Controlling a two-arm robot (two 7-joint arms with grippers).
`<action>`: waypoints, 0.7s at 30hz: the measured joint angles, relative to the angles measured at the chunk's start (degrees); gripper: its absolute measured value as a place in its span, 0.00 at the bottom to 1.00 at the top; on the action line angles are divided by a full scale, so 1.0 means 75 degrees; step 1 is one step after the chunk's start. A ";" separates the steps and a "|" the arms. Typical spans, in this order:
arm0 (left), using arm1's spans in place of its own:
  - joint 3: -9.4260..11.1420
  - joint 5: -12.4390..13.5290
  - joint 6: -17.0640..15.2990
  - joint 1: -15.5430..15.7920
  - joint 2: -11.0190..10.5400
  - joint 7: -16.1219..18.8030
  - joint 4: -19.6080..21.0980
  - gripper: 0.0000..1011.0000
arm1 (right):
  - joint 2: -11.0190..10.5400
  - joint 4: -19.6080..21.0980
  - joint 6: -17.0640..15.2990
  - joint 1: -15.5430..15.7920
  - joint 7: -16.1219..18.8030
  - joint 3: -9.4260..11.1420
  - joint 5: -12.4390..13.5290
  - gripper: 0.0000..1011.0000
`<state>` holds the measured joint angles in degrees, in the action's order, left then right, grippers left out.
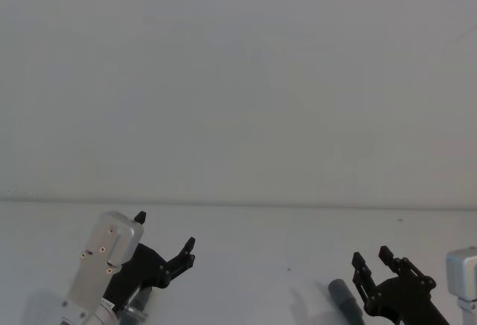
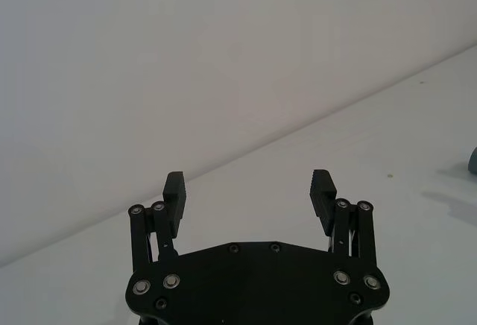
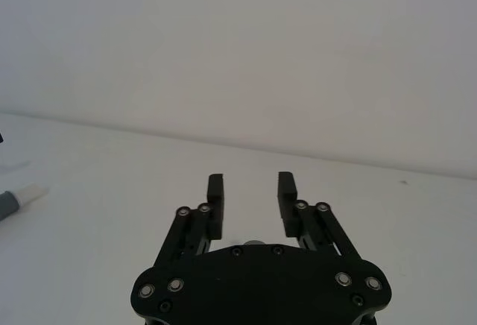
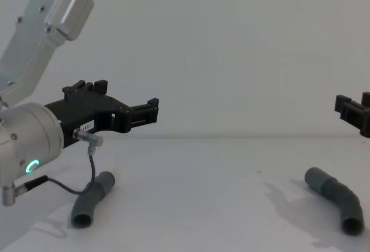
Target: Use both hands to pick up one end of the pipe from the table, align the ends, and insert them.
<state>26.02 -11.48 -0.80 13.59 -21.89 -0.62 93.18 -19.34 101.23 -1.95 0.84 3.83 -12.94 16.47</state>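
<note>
Left end effector (image 2: 250,189) released, right end effector (image 3: 252,189) likewise, above table (image 4: 196,206); pipe (image 4: 335,197) lying below, label (image 4: 84,126) illegible

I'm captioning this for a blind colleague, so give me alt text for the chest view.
Two black grippers hover above a white table: the left gripper reaches in from the left, the right gripper sits at the right edge. The left pipe section and right pipe section, dark grey, lie below them.
</note>
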 joint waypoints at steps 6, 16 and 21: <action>0.0000 0.0000 0.0000 0.0000 -0.0001 0.0000 0.0000 0.99 | 0.0000 0.0000 0.0000 0.0001 0.0000 0.0000 0.0000 0.61; 0.0000 0.0000 0.0000 0.0000 0.0000 0.0000 0.0000 0.99 | 0.0000 0.0001 0.0000 0.0000 0.0000 0.0000 0.0000 0.90; 0.0000 0.0000 0.0000 0.0000 -0.0001 0.0000 0.0000 0.99 | 0.0000 0.0000 -0.0001 0.0000 0.0000 0.0000 0.0000 0.99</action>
<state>26.02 -11.48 -0.80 13.59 -21.90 -0.63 93.18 -19.33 101.23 -1.95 0.84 3.83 -12.94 16.46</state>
